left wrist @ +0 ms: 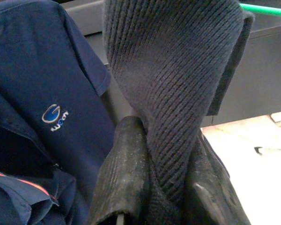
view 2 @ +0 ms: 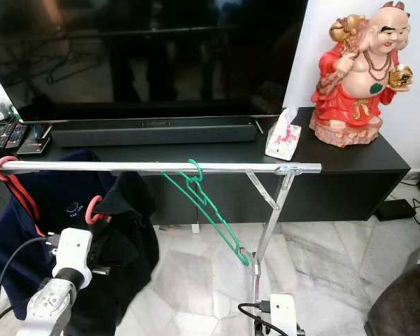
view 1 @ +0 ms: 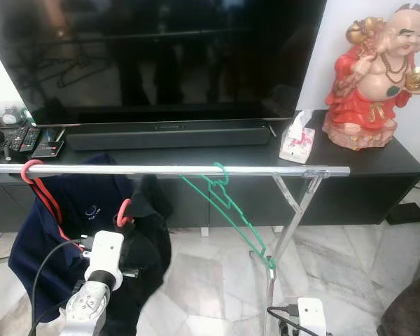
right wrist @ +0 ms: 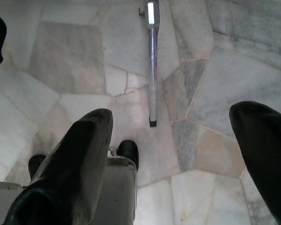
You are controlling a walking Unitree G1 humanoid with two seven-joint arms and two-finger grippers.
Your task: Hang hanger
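The left arm [view 1: 91, 297] has a silver, rounded metal segment with small screw holes in its surface. Above it sits a black ring and then a white, box-shaped wrist module [view 1: 105, 255]. A black cable [view 1: 45, 269] runs in a curve along this arm. The right arm [view 1: 310, 316] shows a white module with black cables beside it. The right gripper [right wrist: 178, 159] has long black fingers [right wrist: 75, 168] with a matte, rounded surface.

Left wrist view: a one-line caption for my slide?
Left gripper clamps dark ribbed garment beside navy logo shirt.
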